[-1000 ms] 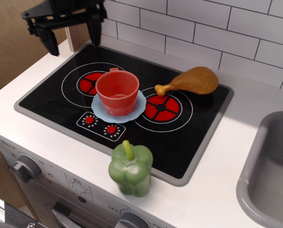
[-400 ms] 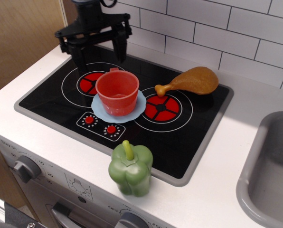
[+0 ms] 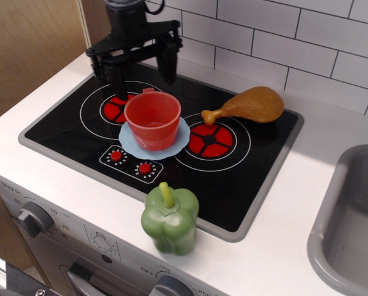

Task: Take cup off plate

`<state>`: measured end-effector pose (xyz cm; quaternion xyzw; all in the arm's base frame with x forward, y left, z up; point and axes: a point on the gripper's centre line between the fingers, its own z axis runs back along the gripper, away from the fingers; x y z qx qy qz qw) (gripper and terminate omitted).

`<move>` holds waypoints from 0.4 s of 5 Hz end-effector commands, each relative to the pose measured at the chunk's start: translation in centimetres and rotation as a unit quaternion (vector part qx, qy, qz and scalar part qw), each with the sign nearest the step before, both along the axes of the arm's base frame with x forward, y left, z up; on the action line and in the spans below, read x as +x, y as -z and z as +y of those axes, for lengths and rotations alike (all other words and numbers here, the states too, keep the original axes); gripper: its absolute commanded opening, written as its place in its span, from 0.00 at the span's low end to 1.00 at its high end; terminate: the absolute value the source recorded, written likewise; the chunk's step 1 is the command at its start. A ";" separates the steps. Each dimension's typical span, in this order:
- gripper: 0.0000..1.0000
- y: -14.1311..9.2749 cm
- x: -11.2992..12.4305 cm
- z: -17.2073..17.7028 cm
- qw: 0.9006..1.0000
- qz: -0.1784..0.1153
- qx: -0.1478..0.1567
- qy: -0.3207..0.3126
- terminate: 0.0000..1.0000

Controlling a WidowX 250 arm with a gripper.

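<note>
The red-orange cup (image 3: 152, 120) stands upright on the pale blue scalloped plate (image 3: 180, 143), which lies on the black toy stovetop (image 3: 246, 172) between the two red burners. The cup's small tab handle points toward the back. My black gripper (image 3: 144, 77) hangs open just behind and above the cup, its two fingers spread wide, one at the left (image 3: 118, 79) and one at the right (image 3: 169, 66). It holds nothing and is apart from the cup.
A brown toy chicken drumstick (image 3: 249, 105) lies at the back right of the stovetop. A green pepper (image 3: 170, 219) stands at the stove's front edge. A grey sink (image 3: 351, 228) is at the right. White tiled wall behind, wooden panel at the left.
My gripper has moved right and down from the back left corner to a spot just behind the cup, staying open. The cup, plate and other objects have not moved.
</note>
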<state>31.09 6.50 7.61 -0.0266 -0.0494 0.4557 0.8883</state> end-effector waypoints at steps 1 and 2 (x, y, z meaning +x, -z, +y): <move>1.00 -0.6 -0.3 -0.6 1.000 0.011 0.021 0.006 0.00; 1.00 -0.2 -0.4 -0.5 0.999 0.019 0.031 0.010 0.00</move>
